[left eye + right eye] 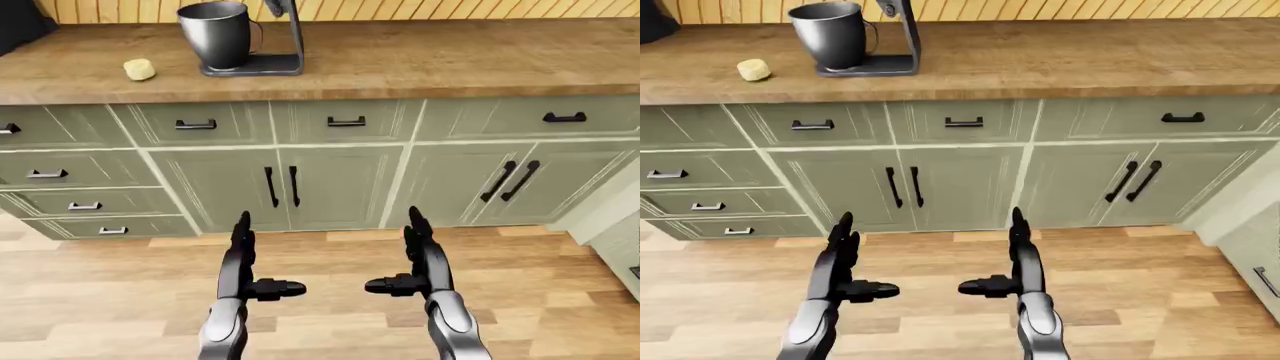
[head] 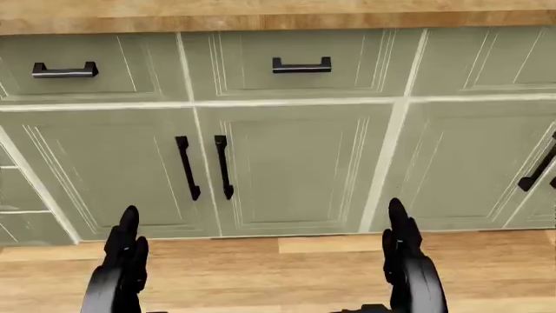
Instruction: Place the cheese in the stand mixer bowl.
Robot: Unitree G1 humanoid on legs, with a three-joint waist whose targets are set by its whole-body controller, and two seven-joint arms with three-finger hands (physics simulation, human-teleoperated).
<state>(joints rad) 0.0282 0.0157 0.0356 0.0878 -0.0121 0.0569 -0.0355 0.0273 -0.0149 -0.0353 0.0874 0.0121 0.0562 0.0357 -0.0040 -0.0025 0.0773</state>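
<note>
Both hands hang empty over the wooden floor [image 1: 560, 300], fingers spread apart: left hand [image 1: 243, 264], right hand [image 1: 420, 259]. Well above and left of the left hand, the cheese [image 1: 139, 70] lies on the counter [image 1: 450, 56], just left of the mixer bowl [image 1: 216, 34]

Legible text, labels, brands, numbers, signs: none. Stand mixer bowl [image 1: 216, 33], counter [image 1: 420, 56], cabinet fronts [image 1: 340, 187]: all plain, unmarked surfaces. No readable markings in any view.
</note>
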